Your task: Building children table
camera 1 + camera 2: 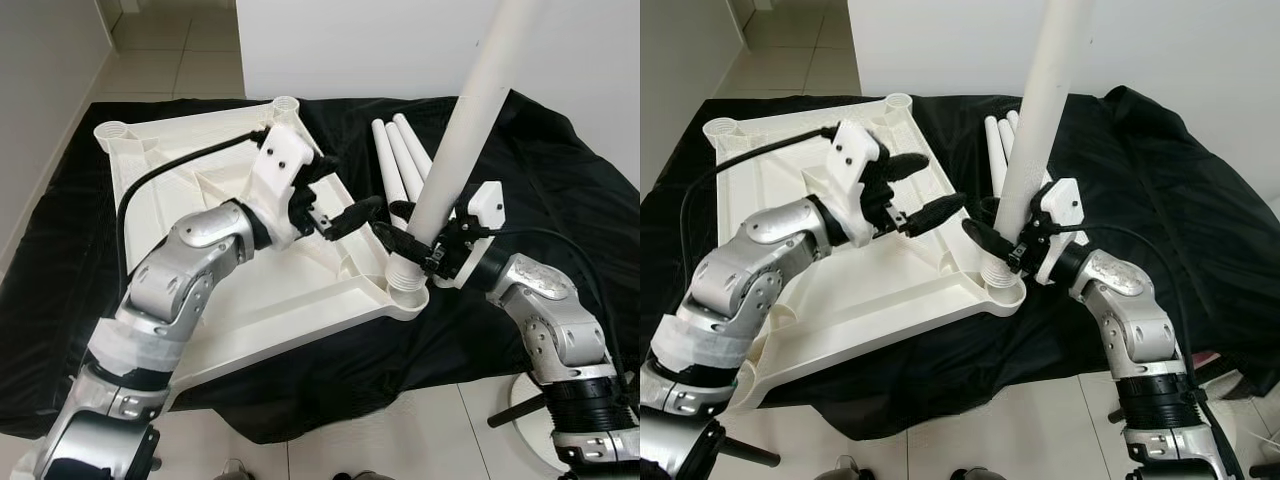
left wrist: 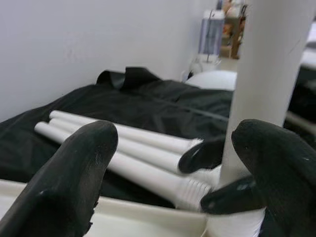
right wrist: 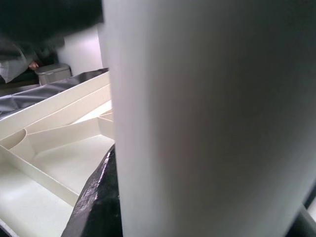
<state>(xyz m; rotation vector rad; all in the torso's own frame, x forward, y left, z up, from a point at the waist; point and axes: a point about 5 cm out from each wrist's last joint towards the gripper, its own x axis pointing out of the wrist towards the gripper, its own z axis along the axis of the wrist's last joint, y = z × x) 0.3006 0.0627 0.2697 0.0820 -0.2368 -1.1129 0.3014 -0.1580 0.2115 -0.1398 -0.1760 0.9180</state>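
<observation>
The white table top [image 1: 280, 300] lies upside down on a black cloth. A long white table leg [image 1: 470, 110] stands nearly upright in the front right corner socket [image 1: 405, 278]. My right gripper [image 1: 418, 243] is shut on this leg just above the socket; the leg [image 3: 207, 118] sits between its fingers [image 3: 94, 202]. My left gripper [image 1: 355, 185] hovers open over the table top, just left of the leg, holding nothing. Past its black fingertips [image 2: 79, 163] I see the standing leg [image 2: 261, 64]. Three spare legs [image 1: 400, 150] lie side by side on the cloth behind.
The black cloth [image 1: 540, 160] covers a work table under everything, bunched at the right. Two empty corner sockets [image 1: 285, 104] stand up at the table top's far edge. A white wall [image 1: 380, 40] rises behind, and pale tiles [image 1: 400, 440] run along the front.
</observation>
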